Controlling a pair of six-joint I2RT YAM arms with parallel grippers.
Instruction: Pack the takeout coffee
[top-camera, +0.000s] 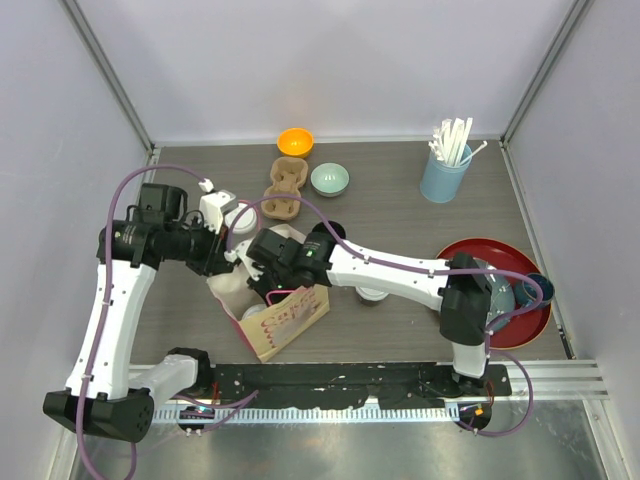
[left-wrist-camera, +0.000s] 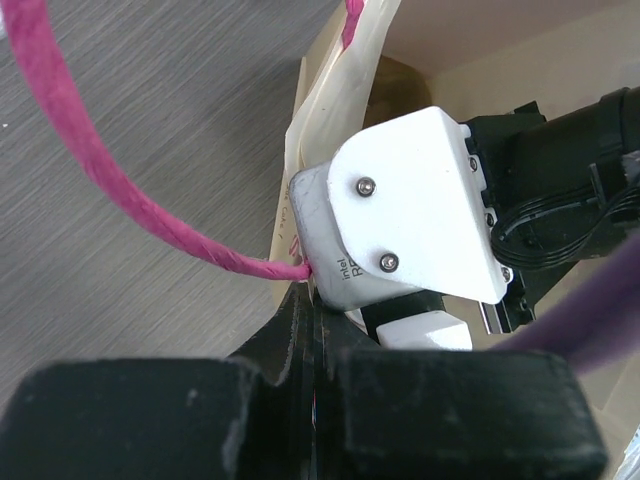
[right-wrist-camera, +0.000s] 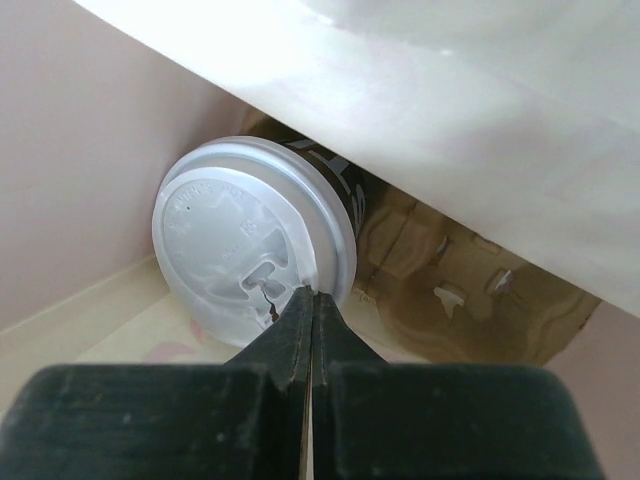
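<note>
A takeout coffee cup (right-wrist-camera: 250, 245), black with a white lid, leans inside the paper bag (top-camera: 290, 322). My right gripper (right-wrist-camera: 314, 293) is inside the bag, shut on the rim of that lid. A brown cardboard carrier (right-wrist-camera: 450, 290) lies in the bag behind the cup. My left gripper (left-wrist-camera: 312, 290) is shut on the bag's top edge (left-wrist-camera: 325, 110), by the pink handle (left-wrist-camera: 120, 190). In the top view the left gripper (top-camera: 232, 258) and the right gripper (top-camera: 258, 272) meet at the bag's mouth. Another coffee cup (top-camera: 372, 294) stands on the table, partly under the right arm.
A cardboard carrier (top-camera: 285, 190), an orange bowl (top-camera: 295, 142) and a pale green bowl (top-camera: 330, 180) sit at the back. A light-blue tumbler of straws (top-camera: 445, 175) stands at the back right. A red tray (top-camera: 520, 325) holds a dark blue mug (top-camera: 535, 290).
</note>
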